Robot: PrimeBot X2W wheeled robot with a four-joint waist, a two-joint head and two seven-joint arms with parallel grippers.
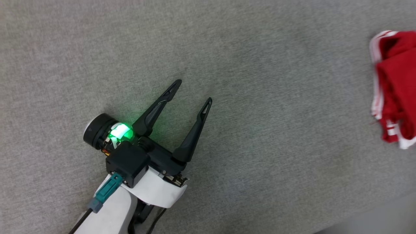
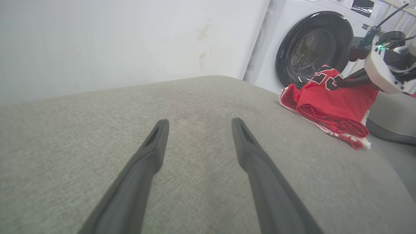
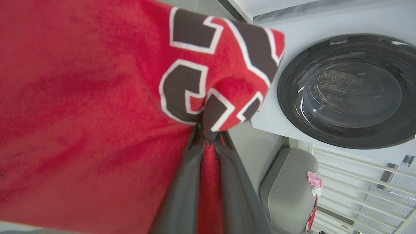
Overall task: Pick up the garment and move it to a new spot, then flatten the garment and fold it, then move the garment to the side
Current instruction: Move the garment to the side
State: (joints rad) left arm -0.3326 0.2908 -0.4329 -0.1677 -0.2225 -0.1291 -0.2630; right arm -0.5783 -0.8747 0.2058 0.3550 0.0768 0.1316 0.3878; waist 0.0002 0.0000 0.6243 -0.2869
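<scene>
Our right gripper [image 3: 209,135] has its jaws pinched shut on the shirt [image 2: 334,104] at the cushion's [image 2: 195,97] right edge. Our left gripper [image 1: 192,92] hovers mid-cushion, jaws wide.

A broad grey cushion [image 1: 260,58] of coarse woven fabric (its far edge looks rounded in the left wrist view) is the carrying surface. The garment [image 2: 328,107], red with red-and-white striped trim, lies bunched in folds near the cushion's edge on the robot's right, one printed corner raised off the fabric.
</scene>
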